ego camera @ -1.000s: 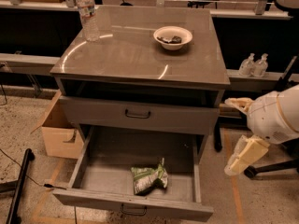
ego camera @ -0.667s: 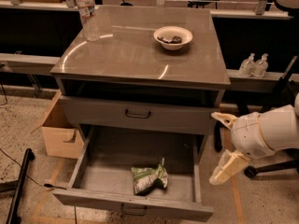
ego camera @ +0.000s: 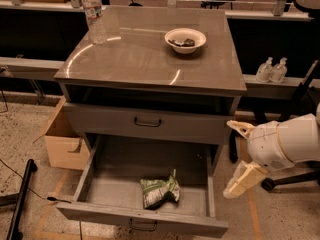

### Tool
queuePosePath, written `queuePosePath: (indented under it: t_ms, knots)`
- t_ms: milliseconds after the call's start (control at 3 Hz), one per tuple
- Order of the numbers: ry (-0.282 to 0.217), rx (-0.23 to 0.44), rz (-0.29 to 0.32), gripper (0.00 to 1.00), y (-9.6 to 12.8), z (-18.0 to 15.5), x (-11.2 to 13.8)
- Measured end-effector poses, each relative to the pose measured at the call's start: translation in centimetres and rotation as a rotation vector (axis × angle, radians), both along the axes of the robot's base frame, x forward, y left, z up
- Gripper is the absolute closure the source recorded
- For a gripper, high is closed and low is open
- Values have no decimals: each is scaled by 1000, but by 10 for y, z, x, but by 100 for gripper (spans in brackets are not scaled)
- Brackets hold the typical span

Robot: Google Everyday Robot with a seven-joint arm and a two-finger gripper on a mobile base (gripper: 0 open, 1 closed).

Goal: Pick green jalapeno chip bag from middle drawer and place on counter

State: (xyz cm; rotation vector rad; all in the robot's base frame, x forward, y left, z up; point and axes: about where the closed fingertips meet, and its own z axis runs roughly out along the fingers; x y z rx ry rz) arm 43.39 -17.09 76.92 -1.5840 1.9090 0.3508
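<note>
Gripper is hanging wide open, empty, beside the open middle drawer; green jalapeno chip bag is lying inside.

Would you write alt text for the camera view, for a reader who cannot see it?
A green jalapeno chip bag lies in the pulled-out middle drawer, while the robot's open hand hovers right of the drawer. A white bowl and water bottle stand on the counter.

The arm is a rounded white shell with a thin dark seam. Its gripper, low at the right, has two cream wedge-shaped fingers, spread apart.
</note>
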Motion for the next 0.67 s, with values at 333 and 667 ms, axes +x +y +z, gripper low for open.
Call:
queuePosePath:
  t_ms: [333,667]
  knots:
    - [27,75,-51,0,9,-43,1]
    - [34,109,-63,0,21,-89,16]
